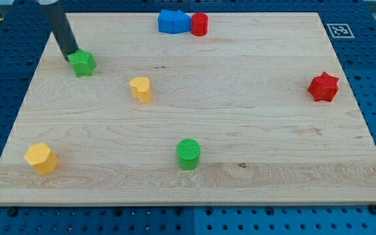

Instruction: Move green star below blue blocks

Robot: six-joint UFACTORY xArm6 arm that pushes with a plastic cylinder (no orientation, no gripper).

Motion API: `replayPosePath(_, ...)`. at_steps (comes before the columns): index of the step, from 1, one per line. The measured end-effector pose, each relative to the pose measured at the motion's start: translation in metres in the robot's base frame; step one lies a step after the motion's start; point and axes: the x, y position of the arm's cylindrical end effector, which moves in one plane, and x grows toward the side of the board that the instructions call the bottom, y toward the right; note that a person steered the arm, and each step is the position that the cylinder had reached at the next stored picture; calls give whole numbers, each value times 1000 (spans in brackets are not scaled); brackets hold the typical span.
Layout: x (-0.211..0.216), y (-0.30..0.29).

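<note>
Nearest the view's bottom edge, a yellow hexagonal block [41, 158] sits at about 8 o'clock from the centre of the wooden board [260, 130], close to the lower left corner. A green cylinder [188, 154] stands at roughly 6 o'clock from the centre, well apart from it.

Farther up, a yellow heart-like block [141, 89] lies at about 10 o'clock from the centre, and a red star [323, 87] rests alone at 3 o'clock near the right edge.

Farther still, the green star [82, 63] lies in the upper left part of the board. My tip [72, 57] is at its 10 o'clock side, touching or just beside its edge; the rod slants up toward the view's top left. My tool is a bare rod, so it grips nothing.

Farthest away, along the top edge at about 12 o'clock, the blue blocks [174, 21] sit pressed together, with a red cylinder [200, 24] touching their 3 o'clock side. The green star is well apart from them, toward their 8 o'clock.
</note>
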Motion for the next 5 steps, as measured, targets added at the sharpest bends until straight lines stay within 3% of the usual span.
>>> replayPosePath(2, 33, -50)
replayPosePath(5, 17, 61)
